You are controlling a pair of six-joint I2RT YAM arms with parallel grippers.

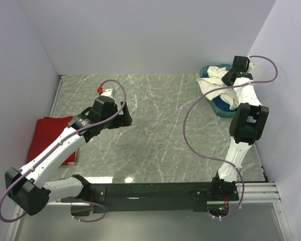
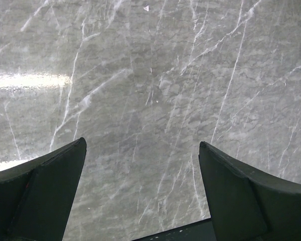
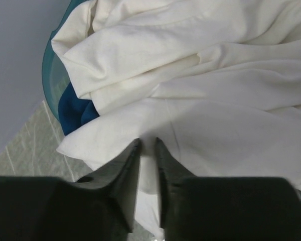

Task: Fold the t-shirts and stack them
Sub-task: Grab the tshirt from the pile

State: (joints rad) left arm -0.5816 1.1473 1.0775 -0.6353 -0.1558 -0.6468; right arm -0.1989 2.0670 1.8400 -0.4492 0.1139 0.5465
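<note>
The cream-white t-shirt (image 1: 213, 80) lies crumpled over the teal basin (image 1: 219, 106) at the back right. In the right wrist view it (image 3: 200, 75) fills the frame, with the dark blue t-shirt (image 3: 72, 108) showing under it. My right gripper (image 3: 148, 143) is shut on a fold of the cream-white shirt. The red t-shirt (image 1: 49, 135) lies folded at the table's left edge. My left gripper (image 1: 121, 116) hangs open and empty over bare marble; its fingers (image 2: 50, 181) stand wide apart in the left wrist view.
The grey marble tabletop (image 1: 155, 125) lies between the arms. White walls close in the back and both sides. A purple cable (image 1: 200, 145) loops from the right arm over the table. The black base rail (image 1: 155, 193) runs along the near edge.
</note>
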